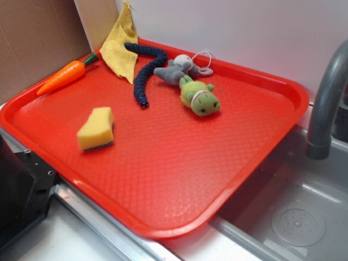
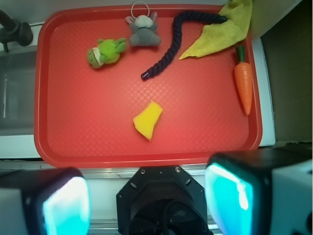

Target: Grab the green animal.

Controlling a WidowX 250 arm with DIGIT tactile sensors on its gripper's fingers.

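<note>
Green animal (image 2: 105,52) is not yet grasped: in the wrist view the gripper (image 2: 149,198) hangs off the near edge of the red tray (image 2: 49,142), jaws spread wide and empty. Nearest on the tray lies the yellow sponge (image 2: 147,120). The target lies beyond, ahead and left toward the far edge, long axis roughly parallel to that edge, just beside the grey plush animal (image 2: 144,30). The tray also carries a dark blue snake (image 2: 168,49), yellow cloth (image 2: 222,29) and carrot (image 2: 243,85).

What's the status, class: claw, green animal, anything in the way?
Claw open, empty, high above the tray's near edge. Green animal on its side at the far end, untouched. Grey plush right beside it; approach from above unobstructed.
</note>
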